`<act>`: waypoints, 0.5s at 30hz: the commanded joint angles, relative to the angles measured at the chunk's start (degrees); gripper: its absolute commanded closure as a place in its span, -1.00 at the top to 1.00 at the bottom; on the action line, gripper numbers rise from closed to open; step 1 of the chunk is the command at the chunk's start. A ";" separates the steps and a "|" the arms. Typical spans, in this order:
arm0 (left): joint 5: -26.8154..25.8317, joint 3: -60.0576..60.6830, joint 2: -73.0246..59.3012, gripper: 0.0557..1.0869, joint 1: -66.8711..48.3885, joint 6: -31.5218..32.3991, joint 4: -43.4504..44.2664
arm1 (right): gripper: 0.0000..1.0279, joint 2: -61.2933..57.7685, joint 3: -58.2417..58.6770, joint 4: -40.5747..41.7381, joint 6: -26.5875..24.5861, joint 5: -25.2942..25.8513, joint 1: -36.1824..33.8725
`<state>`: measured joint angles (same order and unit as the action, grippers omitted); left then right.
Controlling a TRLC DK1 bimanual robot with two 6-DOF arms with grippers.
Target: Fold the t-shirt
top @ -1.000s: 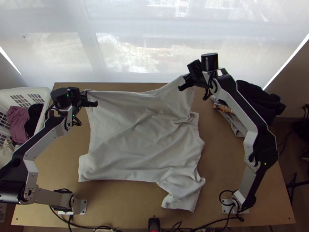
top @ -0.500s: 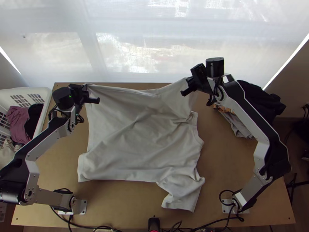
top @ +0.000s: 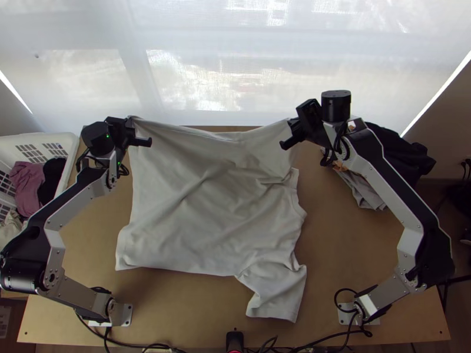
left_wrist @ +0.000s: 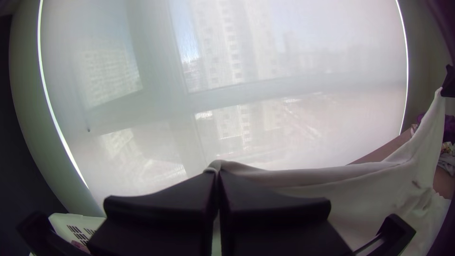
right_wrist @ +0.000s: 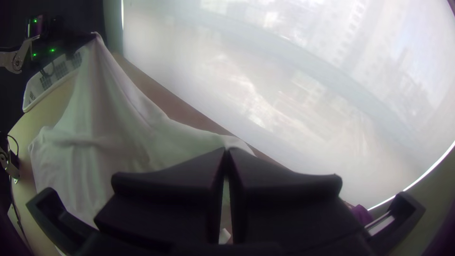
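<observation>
Since the earlier top views, the left gripper [top: 130, 123] has shifted toward the tabletop's far edge, drawing its corner of the pale t-shirt [top: 206, 194] with it. The right gripper [top: 293, 126] has moved toward the right edge and slightly nearer, its arm's elbow swinging outward. The shirt's near hem has slid a little away from the near edge.

In the top view, the left arm [top: 76, 203] bends out over the left edge and reaches to the far left corner; the right arm [top: 388, 176] bows toward the right edge, its gripper just inside the far edge. Between the grippers the shirt's upper border sags; the rest lies spread and wrinkled over the middle of the tabletop [top: 353, 259], with one sleeve [top: 277, 294] pointing at the near edge. A white basket [top: 69, 141] beyond the left edge holds mauve cloth [top: 26, 185], black cloth [top: 53, 179] and cream cloth [top: 10, 226]. A dark clothes pile [top: 400, 144] sits at the far right corner, partly behind the right arm, grey cloth [top: 366, 191] beside it. Cables [top: 159, 346] run along the near edge.

In the left wrist view, the left gripper's fingers press together on a shirt corner, the fabric stretching away to the other gripper.

In the right wrist view, the right gripper's fingers are clamped on another part of the shirt's far border; purple cloth [right_wrist: 362, 214] lies nearby.
</observation>
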<state>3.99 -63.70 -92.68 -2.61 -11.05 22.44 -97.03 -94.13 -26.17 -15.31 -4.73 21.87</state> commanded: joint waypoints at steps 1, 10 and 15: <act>0.05 -2.04 -1.09 -0.93 0.33 -0.20 -0.29 | -0.95 0.62 0.17 1.56 -0.33 -0.01 0.10; 0.05 4.64 5.50 -0.93 -1.52 0.33 -1.78 | -0.95 2.02 2.37 1.56 -0.33 0.07 1.34; 0.05 9.12 9.45 -0.93 -2.40 -0.03 -2.05 | -0.95 4.92 6.50 1.56 -0.42 0.07 3.27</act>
<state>4.12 -59.70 -87.85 -3.86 -10.94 20.73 -94.85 -91.53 -24.69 -15.70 -4.71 23.27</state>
